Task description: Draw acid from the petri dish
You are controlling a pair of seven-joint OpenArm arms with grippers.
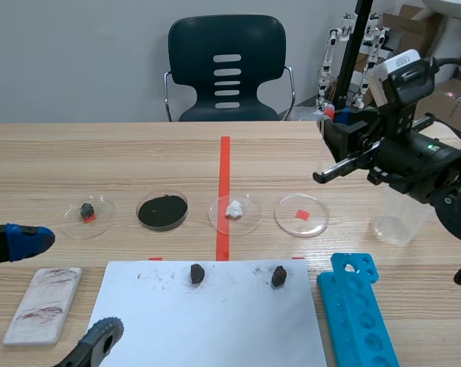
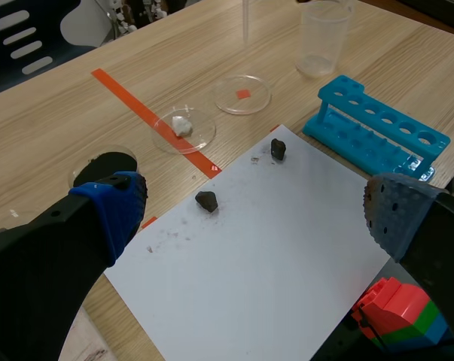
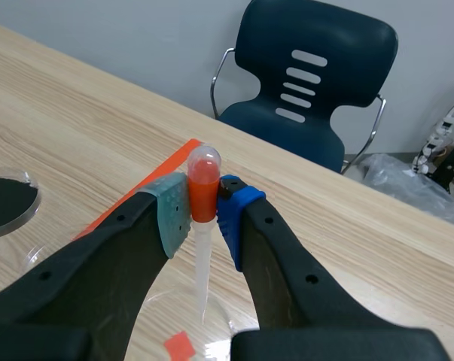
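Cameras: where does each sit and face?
Scene: at the robot's middle, facing across the table to the chair; left claw and right arm show.
Left wrist: raised, looking down at the paper; open left claw shows.
Right wrist: raised, facing the chair; right claw shows, shut on a pipette.
Shared: all three see the red-square dish.

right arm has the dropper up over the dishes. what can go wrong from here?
1. The right gripper clamps the dropper by its soft orange bulb, so the thin tube could tilt on the way down.
2. Its tip hangs over the petri dish with the red square; that light dish may slide if the tip pushes it.
3. No liquid is visible in that dish, so it may draw only air.
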